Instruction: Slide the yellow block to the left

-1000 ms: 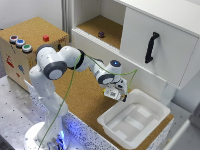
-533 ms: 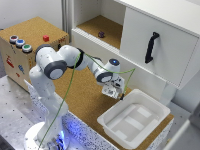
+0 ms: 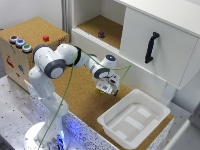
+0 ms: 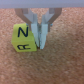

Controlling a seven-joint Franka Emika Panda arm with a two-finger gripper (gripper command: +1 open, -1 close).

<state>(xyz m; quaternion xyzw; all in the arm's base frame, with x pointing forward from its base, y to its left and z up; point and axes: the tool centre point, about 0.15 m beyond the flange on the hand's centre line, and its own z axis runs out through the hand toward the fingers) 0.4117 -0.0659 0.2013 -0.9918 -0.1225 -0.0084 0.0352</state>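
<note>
Ext view, going from its left: wooden box w/ three round buttons and a small red block on top. Next to it the white robot arm, base low at the ext view's left, reaching across the cork tabletop toward the ext view's right. Behind, a white cabinet: open shelf w/ a dark purple object on it, then a closed door w/ black handle. Gripper hangs low over the cork, just beside the corner of a white tray that sits at the ext view's lower right. Yellow block shows as a small yellow-green spot right at the fingertips, on the cork, near the tray. Wrist view: yellow block w/ black letters on its faces rests on the cork; gripper fingers pressed close together, nothing between them, standing against one side face of the block, touching or nearly so. Block isn't pinched.
</note>
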